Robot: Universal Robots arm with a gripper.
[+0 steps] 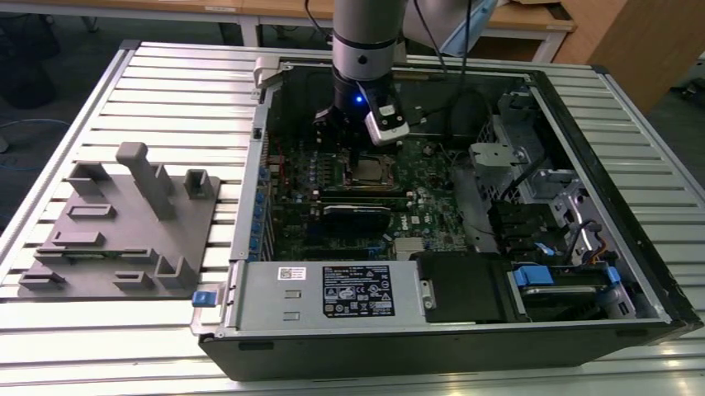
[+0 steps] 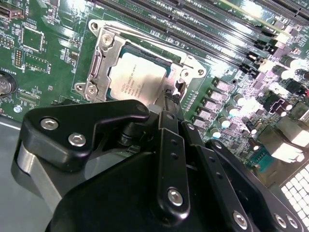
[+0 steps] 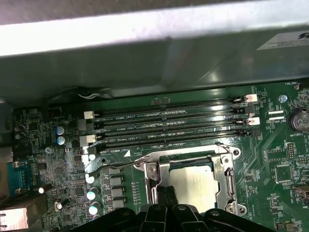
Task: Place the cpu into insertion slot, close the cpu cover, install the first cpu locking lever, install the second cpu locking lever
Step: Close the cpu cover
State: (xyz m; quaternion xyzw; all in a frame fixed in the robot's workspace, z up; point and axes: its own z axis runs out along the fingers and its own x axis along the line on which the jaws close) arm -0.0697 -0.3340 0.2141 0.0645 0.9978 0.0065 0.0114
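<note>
Your black two-fingered gripper (image 3: 166,191) has its fingers pressed together on nothing, tips at the socket's edge. Just beyond, the flat silver-grey square cpu (image 2: 137,79) lies seated in the silver-rimmed square insertion slot (image 1: 369,172), with the thin silvery windowed cpu cover (image 2: 103,60) down around it. A thin wire locking lever (image 3: 116,164) juts out. It is probably stiff, springy and slippery, so take its hooked end. In the exterior view, a grey fixture tray (image 1: 111,247) sits at nine o'clock of the slot.

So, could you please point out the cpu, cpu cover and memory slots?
cpu (image 2: 137,79), second wrist view, middle of its face.
cpu cover (image 2: 102,60), second wrist view, its side rail.
memory slots (image 3: 169,126), first wrist view, mid-length.
</note>
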